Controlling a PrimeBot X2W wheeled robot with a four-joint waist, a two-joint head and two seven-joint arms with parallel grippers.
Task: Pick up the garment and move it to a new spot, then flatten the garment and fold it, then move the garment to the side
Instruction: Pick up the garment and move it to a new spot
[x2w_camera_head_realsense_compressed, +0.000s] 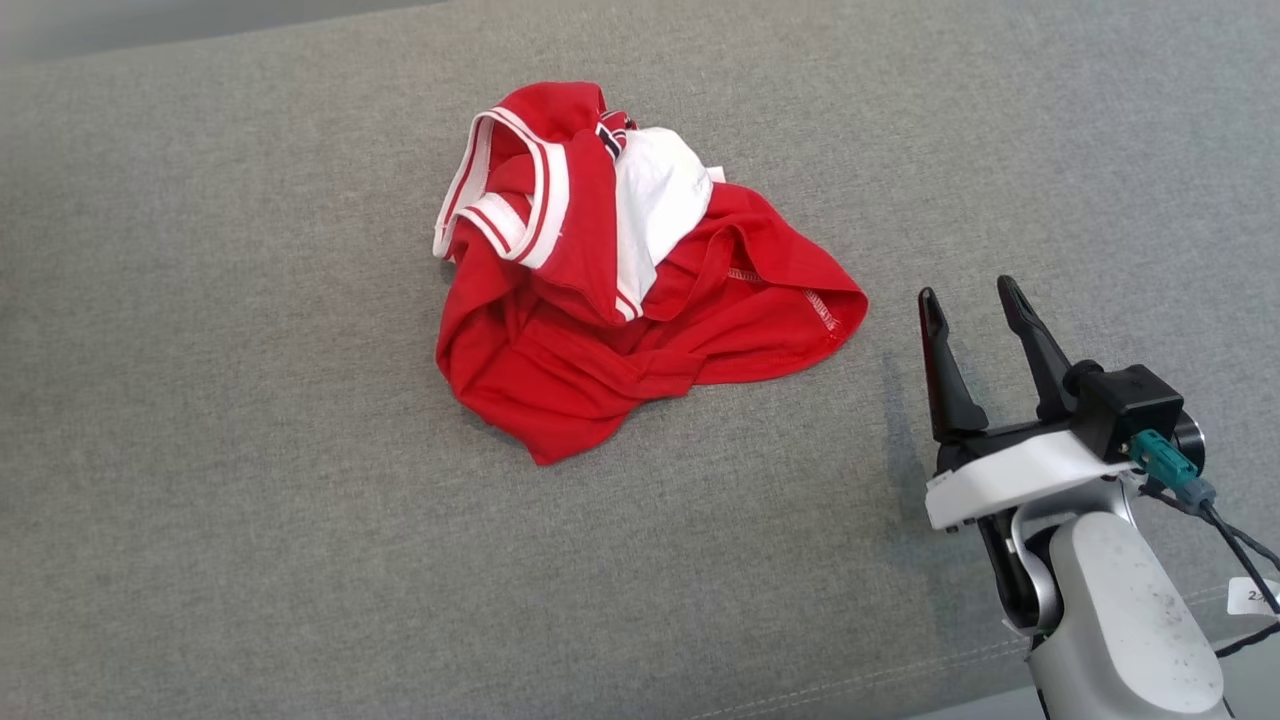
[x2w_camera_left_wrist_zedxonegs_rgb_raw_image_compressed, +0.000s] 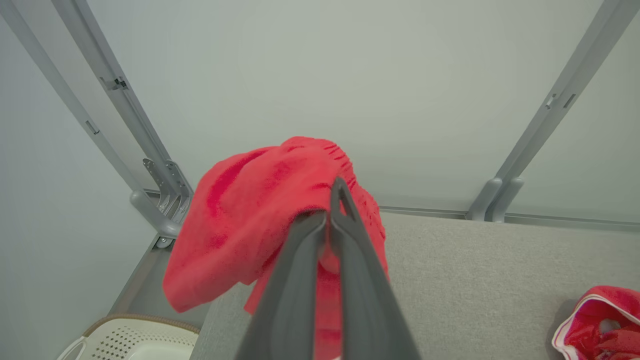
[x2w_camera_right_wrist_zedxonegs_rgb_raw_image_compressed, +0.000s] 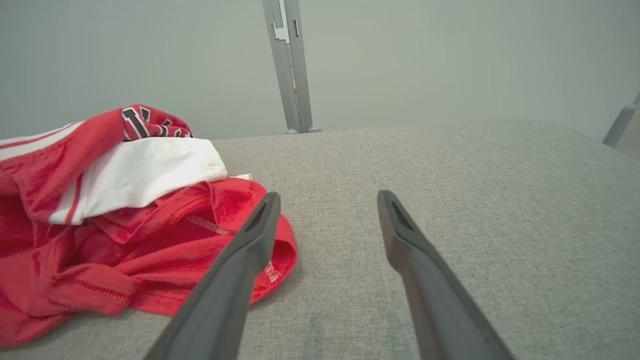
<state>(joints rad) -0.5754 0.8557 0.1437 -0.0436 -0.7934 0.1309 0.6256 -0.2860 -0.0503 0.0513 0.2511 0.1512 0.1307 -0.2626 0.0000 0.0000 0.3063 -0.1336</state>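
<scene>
Grey fabric surface (x2w_camera_head_realsense_compressed: 250, 480), pale walls. 2 red garments: 1 crumpled heap (x2w_camera_head_realsense_compressed: 620, 290); left gripper (x2w_camera_left_wrist_zedxonegs_rgb_raw_image_compressed: 330, 212) clamps 1 cloth (x2w_camera_left_wrist_zedxonegs_rgb_raw_image_compressed: 250, 220). Right gripper (x2w_camera_head_realsense_compressed: 975, 300), 4 o'clock of the heap, gapes wide.

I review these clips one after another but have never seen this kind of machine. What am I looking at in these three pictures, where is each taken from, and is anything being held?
This is a wheeled robot with two arms, each ending in a pincer with two long dark fingers. One picture comes from a camera on its head, looking down at a grey padded surface. There a crumpled red and white shirt lies loose, and the right pincer stands open beside it, touching nothing.

The other two pictures come from cameras on the wrists, each looking along its own fingers. The right wrist view shows the same shirt close up, next to the spread fingers. The left wrist view shows the left pincer shut on a separate red cloth, held up off the surface. A pale perforated basket sits below it at the lower left, and the shirt appears at the lower right corner.
</scene>
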